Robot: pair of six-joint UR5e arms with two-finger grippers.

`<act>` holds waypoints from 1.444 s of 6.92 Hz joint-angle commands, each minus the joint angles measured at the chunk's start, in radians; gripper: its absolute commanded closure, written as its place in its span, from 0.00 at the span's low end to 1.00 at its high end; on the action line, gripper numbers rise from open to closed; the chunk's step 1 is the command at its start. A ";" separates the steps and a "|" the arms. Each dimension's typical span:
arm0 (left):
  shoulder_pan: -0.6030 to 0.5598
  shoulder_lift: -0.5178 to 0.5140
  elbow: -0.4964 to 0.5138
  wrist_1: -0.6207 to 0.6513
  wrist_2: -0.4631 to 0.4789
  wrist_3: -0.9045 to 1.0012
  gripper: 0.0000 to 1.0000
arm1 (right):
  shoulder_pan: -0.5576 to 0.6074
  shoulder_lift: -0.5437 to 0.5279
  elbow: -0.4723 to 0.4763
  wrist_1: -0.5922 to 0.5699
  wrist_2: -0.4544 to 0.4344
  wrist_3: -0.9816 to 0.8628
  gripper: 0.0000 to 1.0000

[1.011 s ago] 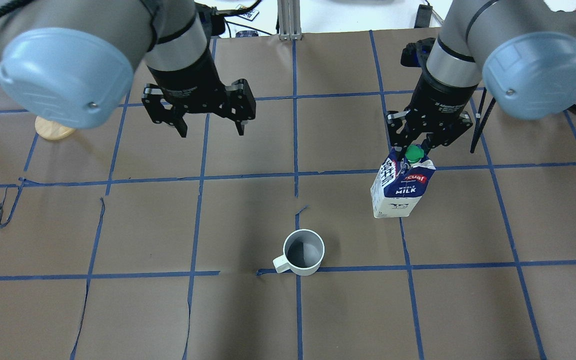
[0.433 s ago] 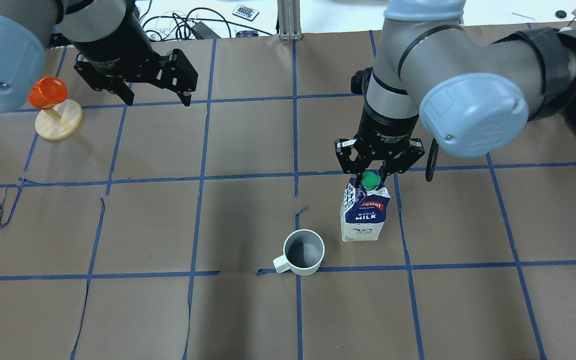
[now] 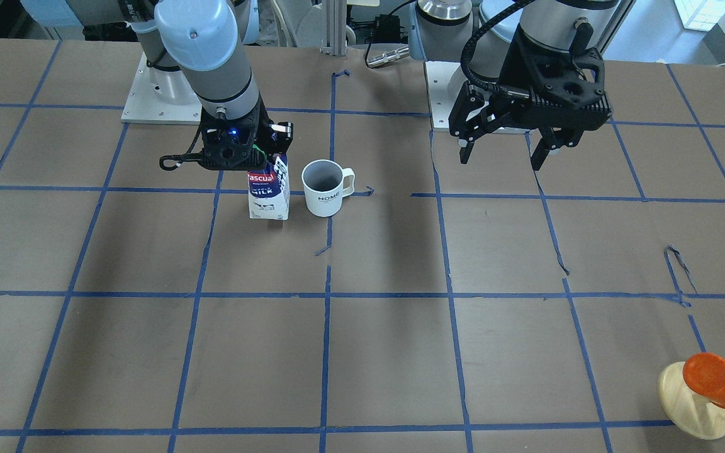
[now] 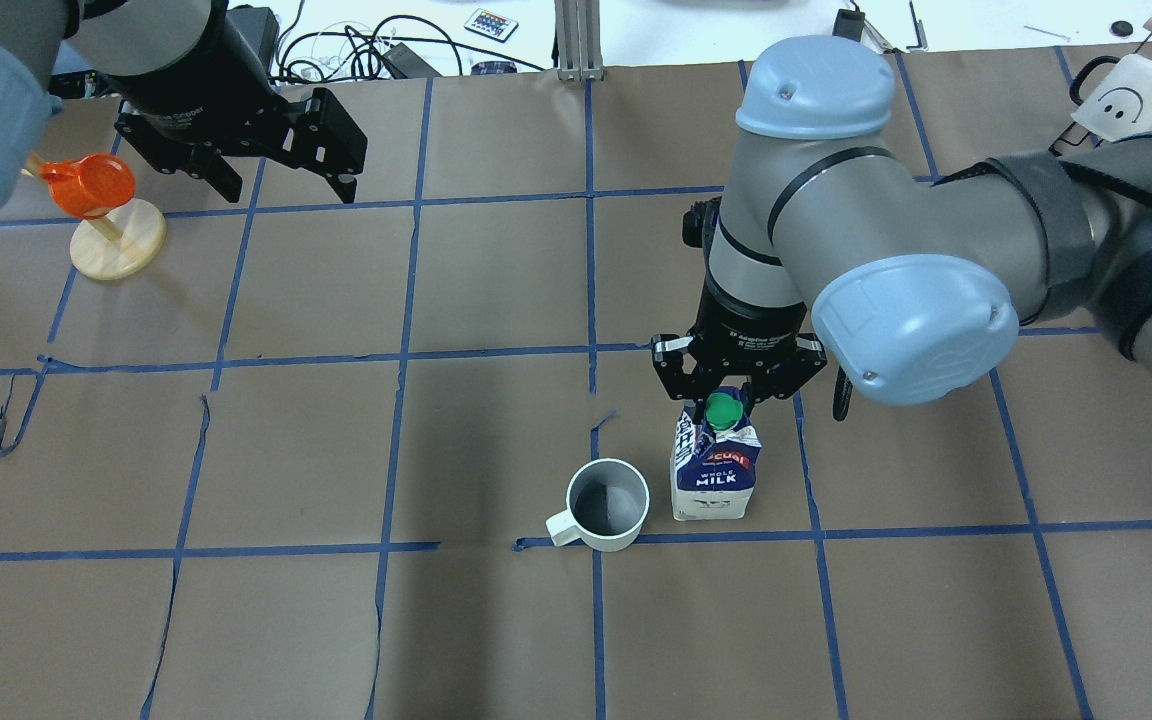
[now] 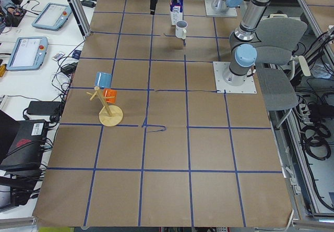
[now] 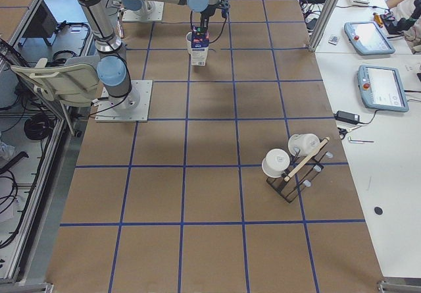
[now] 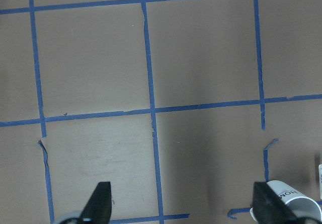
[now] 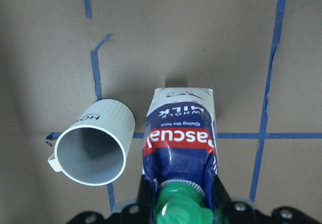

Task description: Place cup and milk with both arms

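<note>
Overhead exterior shows blue tape [image 4: 589, 130] gridding the brown table [image 4: 306, 450].

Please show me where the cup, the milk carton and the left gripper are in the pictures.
cup [image 4: 608, 505]: overhead view, on its grey inside bottom.
milk carton [image 4: 715, 478]: overhead view, on the blue front face with the MILK text.
left gripper [image 3: 500, 161]: front-facing view, midway between its open fingertips.

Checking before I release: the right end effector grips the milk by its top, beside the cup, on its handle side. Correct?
No: the milk, gripped at its top by the right end effector, stands beside the cup on the side opposite its handle; overhead view.
</note>
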State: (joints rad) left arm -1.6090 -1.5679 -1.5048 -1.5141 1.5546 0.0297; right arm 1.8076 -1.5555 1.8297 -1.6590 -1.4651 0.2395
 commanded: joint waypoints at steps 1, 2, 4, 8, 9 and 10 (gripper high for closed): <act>0.001 0.002 0.000 0.000 0.002 -0.001 0.00 | 0.018 -0.003 0.013 -0.011 0.026 0.027 0.75; 0.001 0.002 0.000 0.000 0.002 -0.001 0.00 | 0.018 -0.003 0.013 -0.010 0.034 0.029 0.75; 0.001 0.002 0.000 0.000 0.002 -0.001 0.00 | 0.019 0.003 0.016 -0.010 0.042 0.026 0.72; 0.000 0.002 0.000 -0.001 0.004 -0.001 0.00 | 0.018 0.005 0.043 -0.050 0.040 0.027 0.30; -0.002 0.002 -0.002 -0.001 0.002 -0.001 0.00 | 0.018 0.003 0.037 -0.060 0.034 0.021 0.00; -0.002 0.002 0.000 -0.001 0.002 -0.001 0.00 | 0.007 0.002 0.025 -0.070 0.026 0.015 0.00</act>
State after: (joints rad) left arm -1.6102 -1.5662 -1.5057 -1.5156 1.5574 0.0291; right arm 1.8228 -1.5525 1.8656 -1.7170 -1.4311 0.2612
